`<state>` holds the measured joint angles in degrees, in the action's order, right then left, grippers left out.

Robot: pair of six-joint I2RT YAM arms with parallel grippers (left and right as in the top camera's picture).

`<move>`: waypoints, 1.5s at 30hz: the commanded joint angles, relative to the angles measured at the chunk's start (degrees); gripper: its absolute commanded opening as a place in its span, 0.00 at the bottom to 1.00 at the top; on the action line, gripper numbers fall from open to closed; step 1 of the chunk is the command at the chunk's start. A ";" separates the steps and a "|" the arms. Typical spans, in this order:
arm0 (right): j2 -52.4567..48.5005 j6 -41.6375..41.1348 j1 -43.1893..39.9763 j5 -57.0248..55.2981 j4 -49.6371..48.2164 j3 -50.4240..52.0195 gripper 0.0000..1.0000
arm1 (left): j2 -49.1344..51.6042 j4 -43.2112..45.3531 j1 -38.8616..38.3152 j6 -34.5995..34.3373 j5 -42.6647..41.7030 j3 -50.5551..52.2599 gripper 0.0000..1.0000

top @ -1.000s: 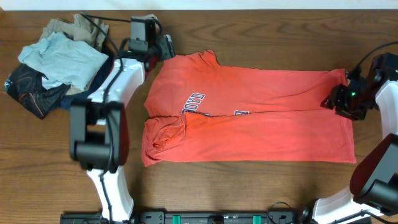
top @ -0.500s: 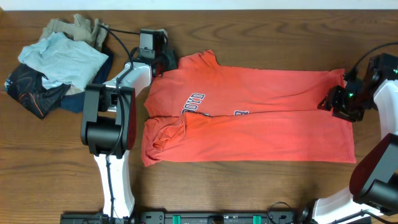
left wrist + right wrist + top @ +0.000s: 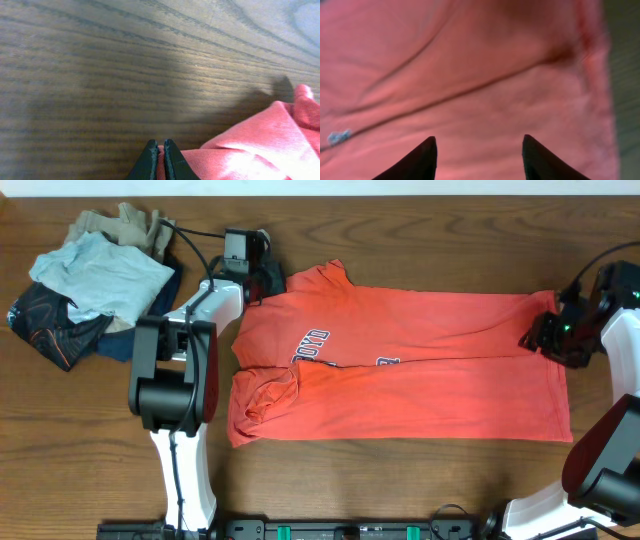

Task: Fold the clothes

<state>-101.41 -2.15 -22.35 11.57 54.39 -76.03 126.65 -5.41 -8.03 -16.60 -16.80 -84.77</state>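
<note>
One shirt [image 3: 420, 370] lies spread on the table [image 3: 90, 440], half folded — left claw [image 3: 160, 152] pinched tight on its edge near the sleeve, right claw [image 3: 479, 145] spread wide over the hem, gripping nothing.

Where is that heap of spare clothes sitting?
In the overhead view the heap lies at the far left corner of the table, beside the left arm and apart from the red T-shirt.

Coral-red T-shirt [image 3: 420, 370] lies sideways, lower half folded over white lettering.
</note>
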 commanded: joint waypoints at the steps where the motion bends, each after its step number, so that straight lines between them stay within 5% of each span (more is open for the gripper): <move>1: 0.90 0.52 0.72 -4.79 -3.78 -0.68 0.59 | -6.05 -2.10 0.04 -4.28 -0.76 0.26 0.06; 11: -2.05 0.52 0.72 -4.94 -26.38 -0.57 0.63 | -11.41 -14.78 -0.09 -8.63 -6.38 0.26 0.06; 23: -18.40 0.48 0.61 -8.37 -47.39 -0.57 0.68 | -11.41 -22.05 -0.13 -9.22 -7.65 0.26 0.06; 34: -23.17 -3.58 0.68 -5.53 -53.94 -0.57 0.66 | -11.34 -22.43 -0.13 -9.22 -6.93 0.33 0.06; 42: -23.19 -4.24 0.66 -5.05 -49.35 -0.57 0.26 | -11.34 -22.43 -0.15 -9.22 -5.01 0.33 0.06; 45: -23.17 -4.24 0.61 -8.59 -48.22 -0.57 0.01 | -11.34 -22.40 -0.13 -9.22 -5.01 0.33 0.06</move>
<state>-123.50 -5.52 -22.35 6.02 4.95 -76.34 115.42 -27.49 -8.03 -25.54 -22.50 -84.73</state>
